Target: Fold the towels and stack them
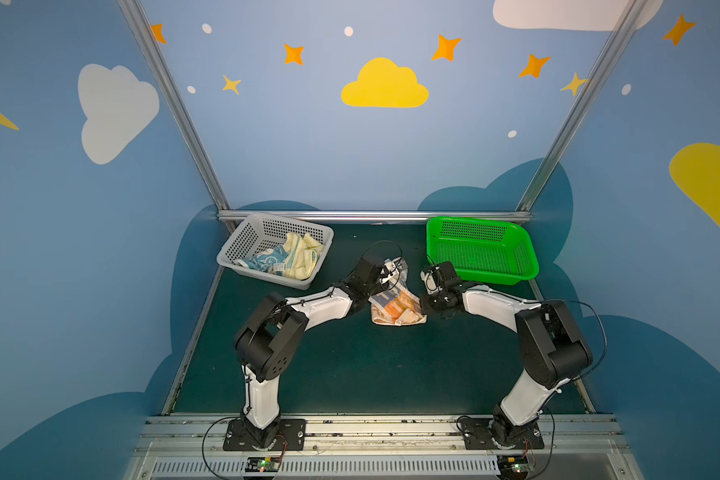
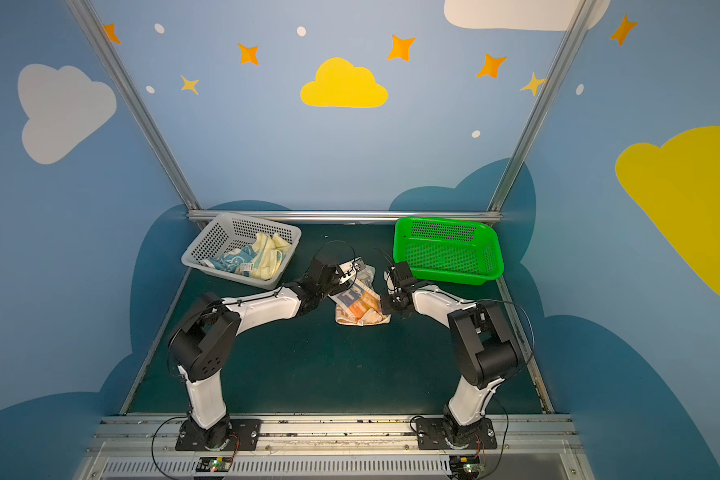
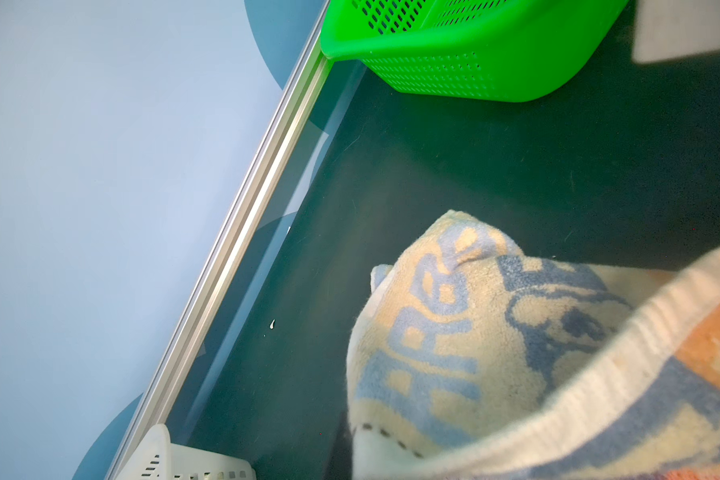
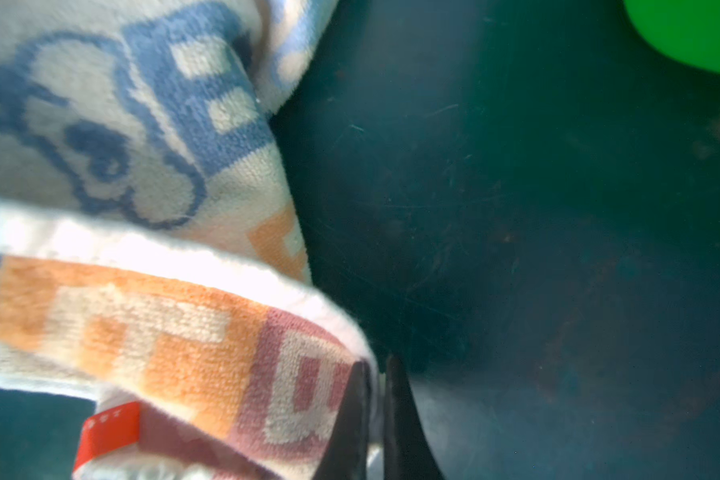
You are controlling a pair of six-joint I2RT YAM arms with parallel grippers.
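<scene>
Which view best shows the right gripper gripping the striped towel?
The right wrist view: the right gripper pinches the striped towel close up. Both top views hide the pinch; the left wrist view shows towel, no gripper.

In the left wrist view we find the orange-blue-white striped terry towel [image 3: 454,332] cut off, its near hem blurred; the green perforated plastic basket [image 3: 454,50] is cropped too.

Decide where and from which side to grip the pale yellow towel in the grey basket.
Pinch a raised fold of the pale yellow towel from above, probably: it lies bunched beside the blue towel, and walls of the grey basket block sideways approaches.
</scene>
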